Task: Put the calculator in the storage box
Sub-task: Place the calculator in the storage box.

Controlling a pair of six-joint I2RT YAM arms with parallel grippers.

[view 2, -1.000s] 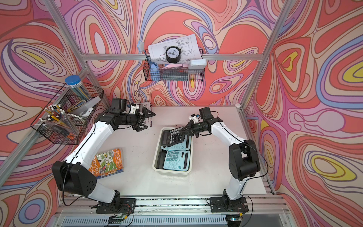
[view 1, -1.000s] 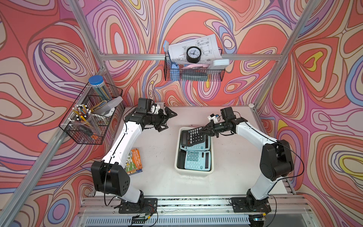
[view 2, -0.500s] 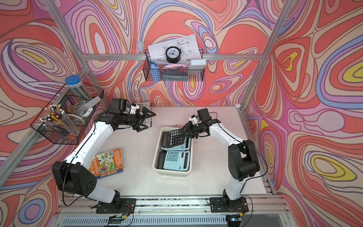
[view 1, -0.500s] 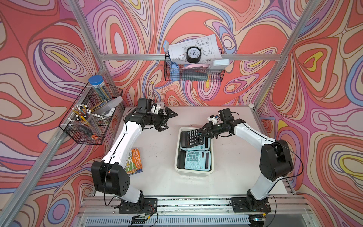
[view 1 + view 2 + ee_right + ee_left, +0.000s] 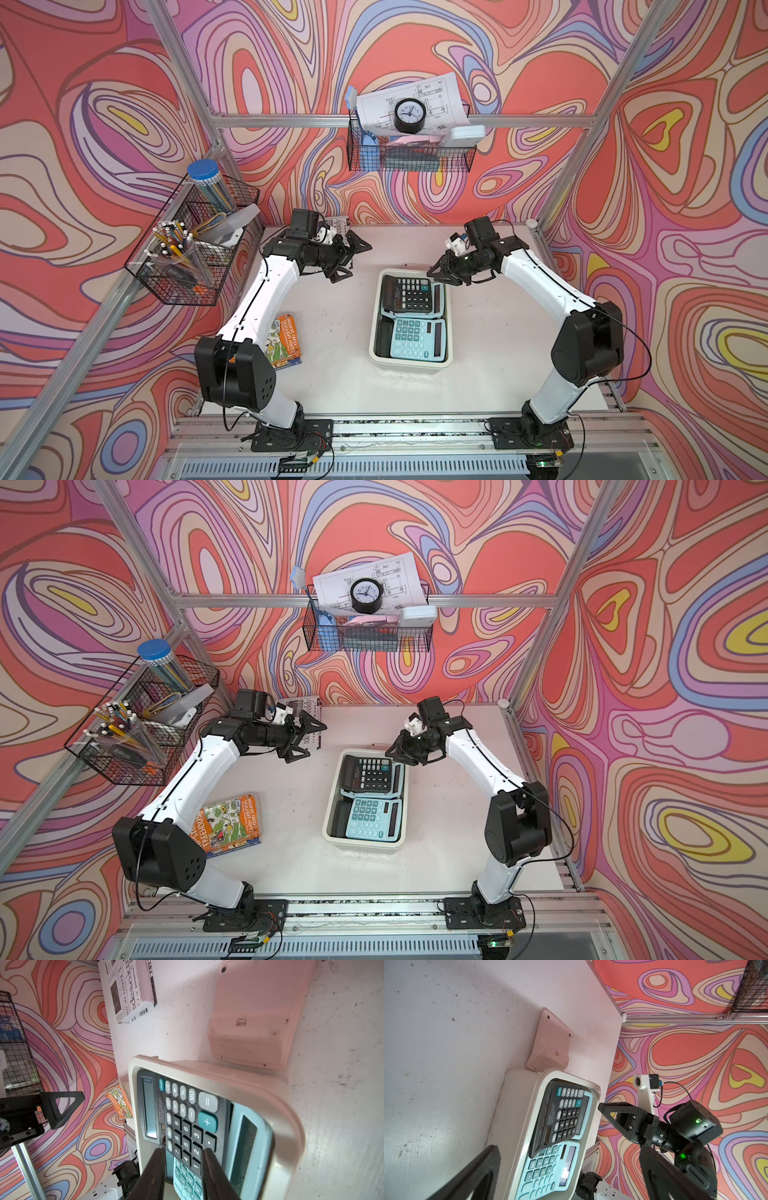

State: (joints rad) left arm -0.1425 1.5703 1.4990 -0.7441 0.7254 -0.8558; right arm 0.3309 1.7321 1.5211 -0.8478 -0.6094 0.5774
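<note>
The cream-white storage box stands mid-table. A black calculator lies face up in its far end, overlapping a light blue calculator. My right gripper hovers over the box's far right corner, open, and the black calculator shows in the gap between its tips without being touched. A pink calculator lies face down on the table just behind the box. My left gripper hangs wide open and empty, far left of the box.
An orange book lies by the left arm's base, and a newspaper-print book sits at the back under the left gripper. Black wire baskets hang on the left wall and the back wall.
My right gripper was shut on the tilted black calculator. It has opened, the calculator has settled in the box, and the gripper has drawn back slightly. The left arm has moved only slightly.
</note>
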